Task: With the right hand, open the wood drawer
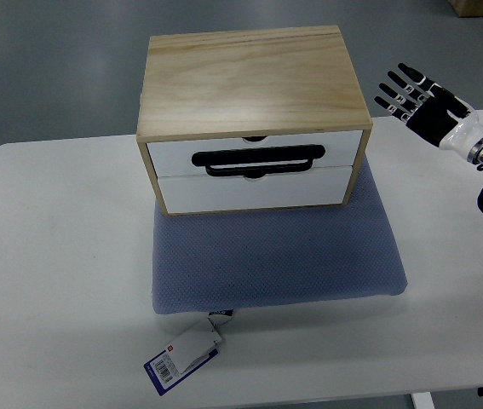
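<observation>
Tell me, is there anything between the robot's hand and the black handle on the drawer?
No loose thing. In the top view, between the right hand and the black handle show only the wooden box's right side and bare white table.

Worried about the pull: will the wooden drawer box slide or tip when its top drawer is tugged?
The wooden drawer box looks light, so it may shift forward. The textured blue mat underneath probably adds grip. Its wide, low shape makes tipping unlikely.

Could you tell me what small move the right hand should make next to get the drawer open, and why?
Probably swing the right hand left and down toward the black handle on the upper drawer. The hand hovers open beside the wooden box, well clear of the handle, and both drawers look closed.
</observation>
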### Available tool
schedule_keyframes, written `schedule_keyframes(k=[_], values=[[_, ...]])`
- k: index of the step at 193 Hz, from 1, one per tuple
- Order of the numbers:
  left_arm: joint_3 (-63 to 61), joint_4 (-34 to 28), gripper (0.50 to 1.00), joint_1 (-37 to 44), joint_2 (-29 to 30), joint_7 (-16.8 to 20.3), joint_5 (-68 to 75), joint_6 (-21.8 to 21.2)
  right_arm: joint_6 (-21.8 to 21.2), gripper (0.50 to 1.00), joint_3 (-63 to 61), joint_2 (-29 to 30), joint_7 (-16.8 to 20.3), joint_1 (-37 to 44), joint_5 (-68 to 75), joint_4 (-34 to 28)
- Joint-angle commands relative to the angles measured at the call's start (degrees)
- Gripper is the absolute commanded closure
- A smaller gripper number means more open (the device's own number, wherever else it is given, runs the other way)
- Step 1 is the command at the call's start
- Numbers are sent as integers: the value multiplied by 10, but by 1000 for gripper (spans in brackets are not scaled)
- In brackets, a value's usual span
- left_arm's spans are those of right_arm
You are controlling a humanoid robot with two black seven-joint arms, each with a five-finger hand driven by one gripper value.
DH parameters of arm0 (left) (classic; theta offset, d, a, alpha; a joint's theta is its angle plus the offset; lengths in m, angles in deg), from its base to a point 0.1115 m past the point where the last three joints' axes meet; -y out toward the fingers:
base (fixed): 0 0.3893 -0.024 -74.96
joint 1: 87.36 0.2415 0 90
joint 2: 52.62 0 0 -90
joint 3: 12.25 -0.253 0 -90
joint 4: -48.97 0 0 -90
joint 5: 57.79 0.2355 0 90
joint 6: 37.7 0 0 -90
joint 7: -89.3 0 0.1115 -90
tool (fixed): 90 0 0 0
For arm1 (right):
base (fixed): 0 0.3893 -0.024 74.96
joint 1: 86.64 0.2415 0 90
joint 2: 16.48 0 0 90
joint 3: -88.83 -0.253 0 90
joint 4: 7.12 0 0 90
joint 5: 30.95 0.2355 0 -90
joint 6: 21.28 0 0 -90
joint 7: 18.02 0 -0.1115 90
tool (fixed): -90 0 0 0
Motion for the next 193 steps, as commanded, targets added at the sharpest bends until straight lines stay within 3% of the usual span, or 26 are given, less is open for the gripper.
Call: schedule_keyframes(k=[1, 38, 77, 122, 193], values=[[0, 0, 500, 1, 0, 0, 0, 0, 0, 544, 1, 0, 0, -1, -1, 0], [0, 1, 500, 0, 0, 0, -1, 0, 6, 544, 4, 0, 1, -1, -4, 0], [-2, -7, 500, 0, 0, 0, -1, -3, 54, 544, 9, -3, 1, 3, -10, -1], [-3, -8, 500, -1, 0, 0, -1, -6, 43, 544, 13, -16, 1, 6, -28, -4], [-4, -9, 500, -1, 0, 0, -1, -6, 45, 548, 14, -95, -1, 25, -35, -4]])
